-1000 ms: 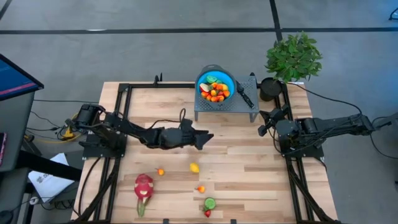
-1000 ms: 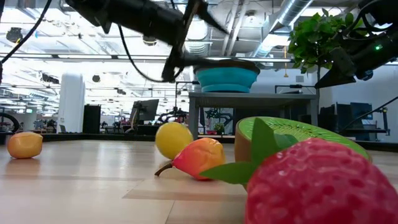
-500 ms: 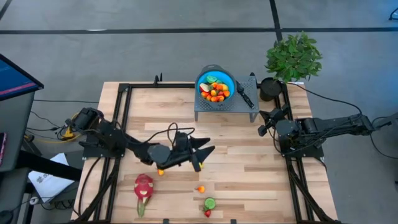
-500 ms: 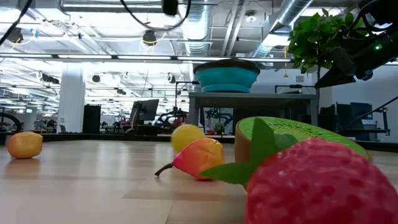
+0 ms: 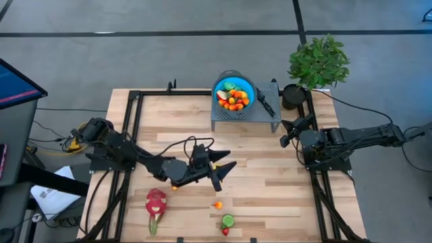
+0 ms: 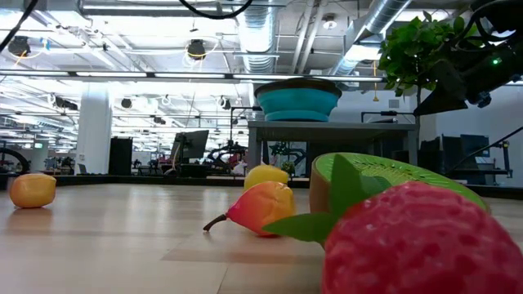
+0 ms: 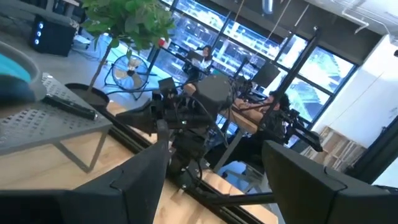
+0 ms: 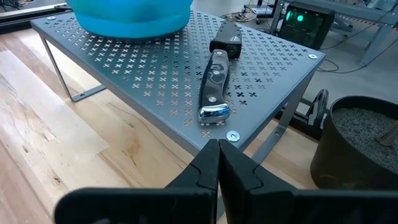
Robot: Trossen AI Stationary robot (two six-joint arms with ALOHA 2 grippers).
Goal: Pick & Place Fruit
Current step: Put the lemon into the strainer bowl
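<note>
My left gripper [image 5: 225,174] [image 7: 214,149] is open and hangs above the middle of the table, pointing toward the right edge, with nothing between its fingers. It covers the yellow lemon in the high view; the low view shows the lemon [image 6: 265,174] on the table behind an orange-red fruit [image 6: 261,206] [image 5: 217,204]. Also lying on the table are the dragon fruit [image 5: 156,202], a small orange fruit [image 5: 175,187] [image 6: 33,189], a kiwi half [image 5: 228,220] [image 6: 384,175] and a strawberry [image 5: 225,231] [image 6: 417,245]. My right gripper [image 5: 284,142] [image 8: 217,168] is shut and waits by the stand.
A blue bowl [image 5: 234,93] [image 6: 298,100] full of small fruits stands on a grey perforated stand [image 5: 266,116] [image 8: 174,81] at the far side. A black-handled knife [image 5: 265,102] [image 8: 214,93] lies on the stand beside it. A potted plant [image 5: 317,62] stands at the far right corner.
My left gripper has moved from the table's middle toward the near edge, its arm folding back, and has left the top of the low view. It now covers the lemon from above. In the low view the lemon has shifted right and looks smaller, as if rolled toward the far edge.
</note>
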